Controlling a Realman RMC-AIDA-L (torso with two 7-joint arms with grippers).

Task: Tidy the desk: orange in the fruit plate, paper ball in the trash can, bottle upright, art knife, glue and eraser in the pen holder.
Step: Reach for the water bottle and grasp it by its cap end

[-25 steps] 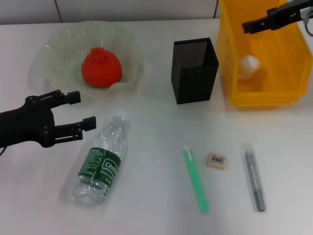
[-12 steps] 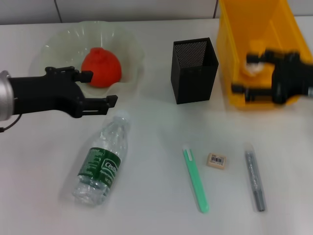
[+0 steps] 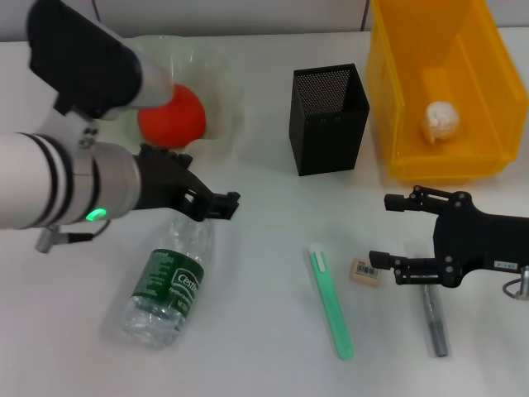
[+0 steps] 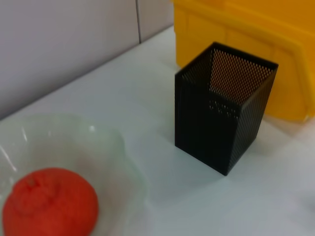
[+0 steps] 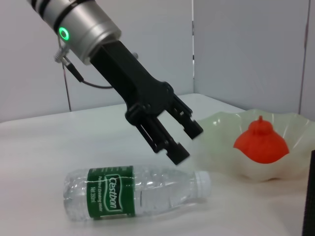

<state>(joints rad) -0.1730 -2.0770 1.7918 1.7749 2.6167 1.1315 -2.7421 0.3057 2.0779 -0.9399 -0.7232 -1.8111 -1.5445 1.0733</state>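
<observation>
Head view: bottle (image 3: 172, 279) lies flat, cap toward fruit plate (image 3: 225, 91).

counted on desk: 1 orange (image 3: 171, 114) | 1 fruit plate (image 3: 223, 91) | 1 bottle (image 3: 171, 277) | 1 pen holder (image 3: 329, 120) | 1 trash can (image 3: 446, 91) | 1 paper ball (image 3: 440, 121) | 1 eraser (image 3: 365, 272) | 1 green art knife (image 3: 331, 300) | 1 grey glue stick (image 3: 434, 318) | 2 grippers seen: left (image 3: 216, 204), right (image 3: 388, 231)

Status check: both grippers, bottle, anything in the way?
Left gripper open, above bottle neck. Bottle lying down, ungrasped. Right gripper open beside eraser. Nothing in the way.
</observation>
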